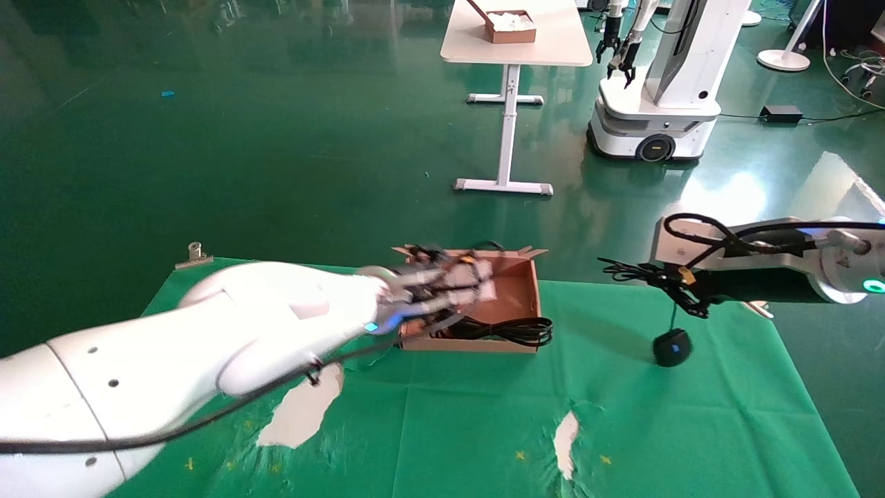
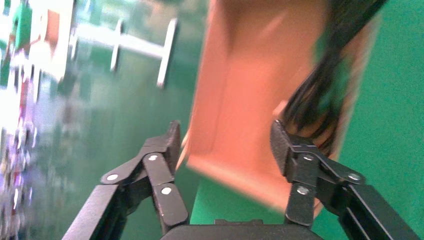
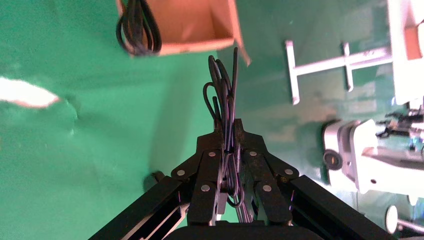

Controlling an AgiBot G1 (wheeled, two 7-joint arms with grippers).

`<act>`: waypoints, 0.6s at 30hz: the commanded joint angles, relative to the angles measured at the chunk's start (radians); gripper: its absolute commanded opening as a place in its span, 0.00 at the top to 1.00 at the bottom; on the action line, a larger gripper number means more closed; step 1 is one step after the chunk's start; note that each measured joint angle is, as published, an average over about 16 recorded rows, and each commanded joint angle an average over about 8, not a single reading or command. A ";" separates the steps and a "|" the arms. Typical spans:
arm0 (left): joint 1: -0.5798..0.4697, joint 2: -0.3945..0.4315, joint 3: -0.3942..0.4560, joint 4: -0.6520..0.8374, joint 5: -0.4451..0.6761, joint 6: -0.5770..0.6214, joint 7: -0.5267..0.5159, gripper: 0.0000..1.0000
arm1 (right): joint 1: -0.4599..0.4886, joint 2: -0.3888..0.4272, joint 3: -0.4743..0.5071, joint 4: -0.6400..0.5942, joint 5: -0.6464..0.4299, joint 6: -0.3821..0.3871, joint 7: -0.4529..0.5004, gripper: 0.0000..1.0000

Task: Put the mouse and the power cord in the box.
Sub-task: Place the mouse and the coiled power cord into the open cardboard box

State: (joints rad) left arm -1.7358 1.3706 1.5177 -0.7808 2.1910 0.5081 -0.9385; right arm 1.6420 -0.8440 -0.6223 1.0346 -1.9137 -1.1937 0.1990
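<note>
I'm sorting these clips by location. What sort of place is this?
Probably a robotics lab or test hall: a glossy green floor, another wheeled white robot parked beside a white table, and a worktable under a torn green cloth.

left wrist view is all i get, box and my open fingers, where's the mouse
Observer: The mouse is outside the box, off to its right, low over the green cloth.
Operator: anything holding it
Observer: The right gripper is shut on its bunched wire, and the mouse dangles from it. I can't tell if it touches the cloth.
Operator: cord fully in
Observer: No. The power cord lies across the box's near wall, loops poking past the corner.
</note>
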 commanded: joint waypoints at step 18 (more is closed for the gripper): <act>-0.060 -0.119 -0.019 0.154 0.006 0.104 -0.132 0.00 | 0.126 -0.251 -0.008 -0.102 0.047 0.081 -0.149 1.00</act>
State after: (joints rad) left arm -1.7952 1.2566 1.4988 -0.6213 2.2006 0.6088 -1.0721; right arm 1.7631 -1.0989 -0.6342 0.9145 -1.8713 -1.1067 0.0385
